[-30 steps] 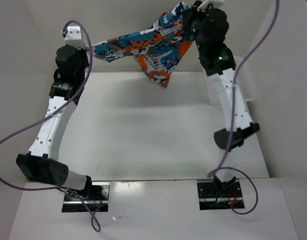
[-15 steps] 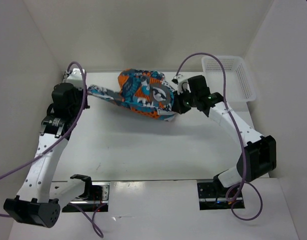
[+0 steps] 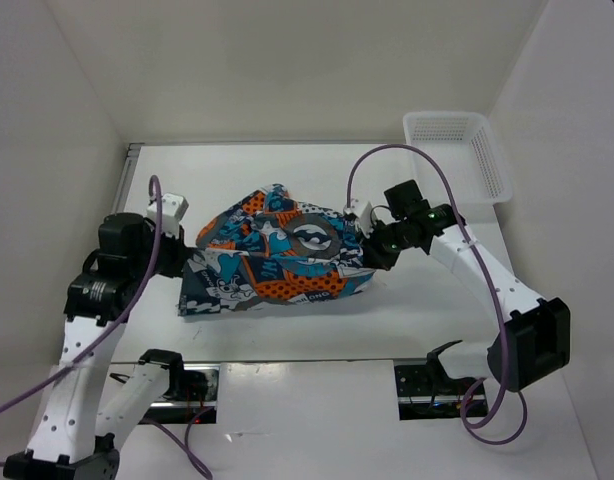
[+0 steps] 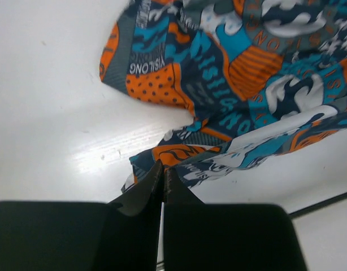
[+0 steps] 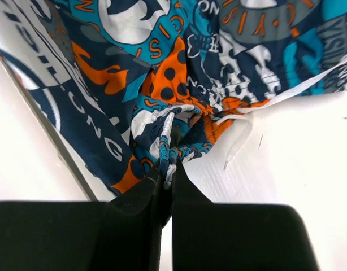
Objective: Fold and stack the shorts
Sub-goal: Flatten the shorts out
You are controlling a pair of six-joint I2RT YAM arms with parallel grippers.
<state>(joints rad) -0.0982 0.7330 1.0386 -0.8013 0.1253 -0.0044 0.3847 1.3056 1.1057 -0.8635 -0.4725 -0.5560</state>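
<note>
**Spotter:** Top camera first. Where's the garment?

**Operator:** I have the shorts [image 3: 277, 262] held up between my two arms. They are well apart from the mesh basket [image 3: 457, 150] in the far right corner. My left gripper [image 3: 184, 262] sits at their left edge and my right gripper [image 3: 367, 243] at their right edge.

**Spotter:** Left wrist?

**Operator:** The jaws are pressed together with a thin fold of the cloth's edge pinched between them. The rest sags. I judge it light and limp, so it won't hold a shape by itself.

**Spotter:** Right wrist?

**Operator:** The jaws are closed there too, on the gathered waistband [image 5: 168, 127], just beside where the white drawstring [image 5: 238, 144] trails out. That bunched band looks to me the surer hold, since the thin edge could slide free under a tug. I'd take seams and corners, never the middle of a panel.
</note>
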